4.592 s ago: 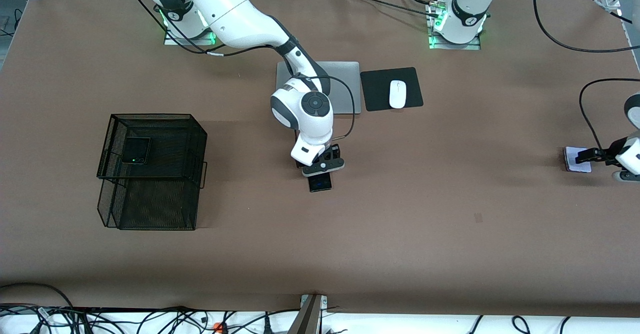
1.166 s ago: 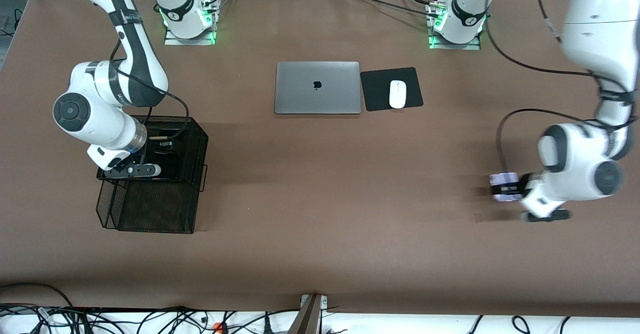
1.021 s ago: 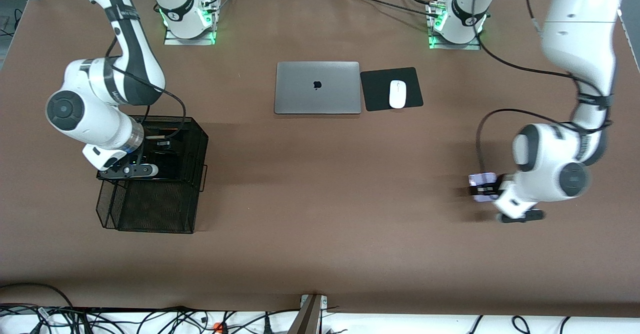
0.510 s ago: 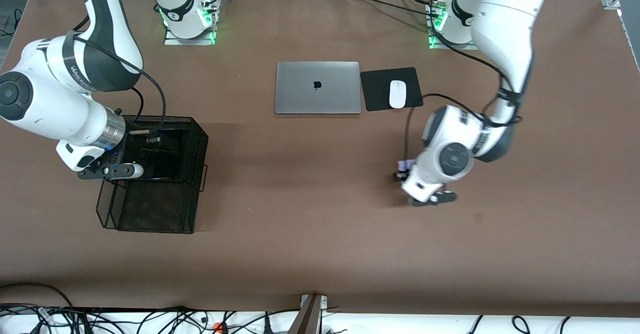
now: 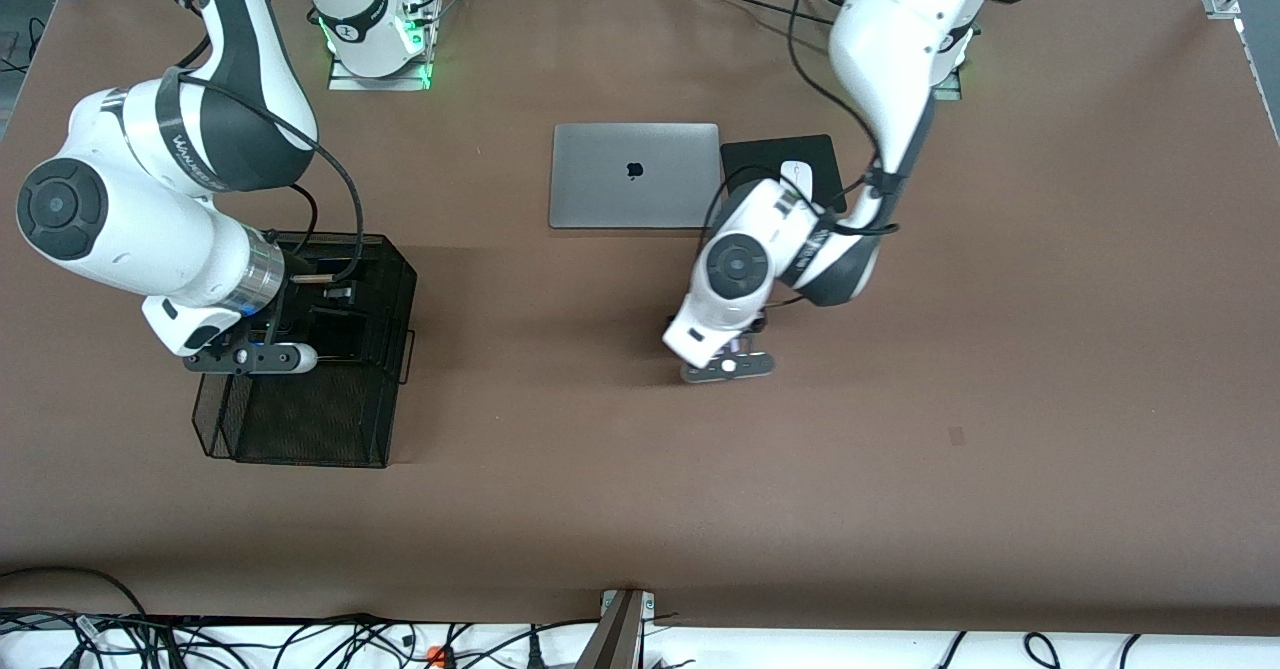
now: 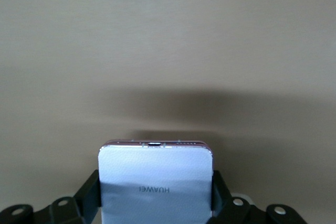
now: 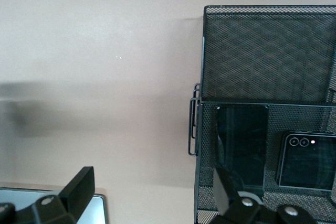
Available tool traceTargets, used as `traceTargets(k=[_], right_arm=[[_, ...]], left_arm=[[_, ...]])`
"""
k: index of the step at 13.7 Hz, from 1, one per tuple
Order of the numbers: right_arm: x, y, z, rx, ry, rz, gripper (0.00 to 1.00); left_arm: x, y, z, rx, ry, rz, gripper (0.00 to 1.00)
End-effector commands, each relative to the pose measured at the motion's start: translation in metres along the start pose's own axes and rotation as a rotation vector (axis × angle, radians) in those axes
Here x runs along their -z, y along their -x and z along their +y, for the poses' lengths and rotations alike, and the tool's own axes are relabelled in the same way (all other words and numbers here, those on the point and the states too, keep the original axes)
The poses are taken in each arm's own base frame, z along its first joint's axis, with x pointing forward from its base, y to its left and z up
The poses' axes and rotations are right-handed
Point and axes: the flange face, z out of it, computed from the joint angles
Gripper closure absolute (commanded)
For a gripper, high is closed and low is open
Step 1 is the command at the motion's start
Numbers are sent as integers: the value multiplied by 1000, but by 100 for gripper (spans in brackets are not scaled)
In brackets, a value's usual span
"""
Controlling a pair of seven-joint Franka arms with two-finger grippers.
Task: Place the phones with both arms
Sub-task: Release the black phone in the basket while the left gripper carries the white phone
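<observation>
In the middle of the front view my left gripper (image 5: 737, 349) hangs over the matte brown tabletop (image 5: 900, 449); its black fingers (image 6: 86, 195) are clamped on the edges of the white phone (image 6: 156, 182), a flat smooth slab with rounded corners. At the left of that frame my right gripper (image 5: 300, 324) is over the upper tier of the black wire-mesh basket (image 5: 385, 269), fingers (image 7: 79, 184) spread apart and empty. In that tier lie the long black phone (image 7: 241, 148), glossy and slim, and the small squarish black phone (image 7: 307, 161) beside it. The flat silver laptop (image 5: 635, 176) is closed at upper centre.
</observation>
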Motion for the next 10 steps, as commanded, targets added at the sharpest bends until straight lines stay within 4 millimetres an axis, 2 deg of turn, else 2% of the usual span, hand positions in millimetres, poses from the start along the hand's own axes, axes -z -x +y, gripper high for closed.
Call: traceTargets(k=[1, 4, 9, 10], right_arm=[[6, -2, -3, -14, -15, -9, 0], [6, -2, -3, -14, -14, -9, 0], [6, -1, -4, -12, -14, -9, 0], [6, -2, -3, -14, -14, -9, 0]], left_arm=[[-9, -6, 38, 23, 35, 39, 100], [-33, 7, 65, 77, 72, 93, 100], [-54, 26, 80, 80, 37, 114, 100], [-55, 28, 83, 83, 40, 123, 80]])
